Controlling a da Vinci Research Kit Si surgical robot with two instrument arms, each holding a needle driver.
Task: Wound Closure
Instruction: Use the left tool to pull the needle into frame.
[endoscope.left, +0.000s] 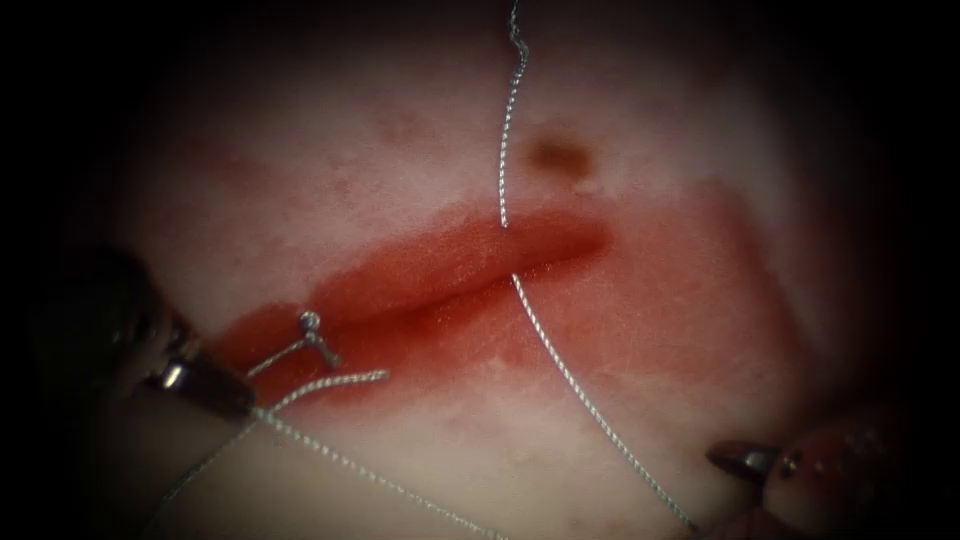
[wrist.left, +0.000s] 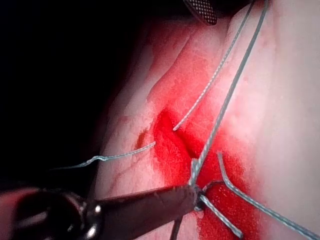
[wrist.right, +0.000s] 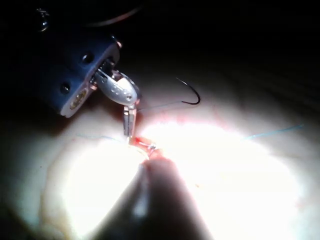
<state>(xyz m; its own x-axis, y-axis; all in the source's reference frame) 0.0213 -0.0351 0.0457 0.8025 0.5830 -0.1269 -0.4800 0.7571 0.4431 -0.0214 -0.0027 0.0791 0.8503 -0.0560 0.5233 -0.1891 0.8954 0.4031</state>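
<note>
The cut (endoscope.left: 450, 270) is viewed from above by the endoscope and closely along both shafts by the wrist views.

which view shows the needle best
The right wrist view: the curved needle lies whole and free beyond the tissue, in no claw. The endoscope and left wrist views give thread, held by the left claw.

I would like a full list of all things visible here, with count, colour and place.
tissue: one, pale pink, under everything.
cut: one, red with fluid, across the middle.
thread: one long strand, grey, crossing the cut; knot at the cut's left end.
needle: one, dark, curved, lying free, in neither tool, apparently not in tissue.
left tool: one, dark, lower left, shut on the thread.
right tool: one, dark, lower right; grasp unclear.
</note>
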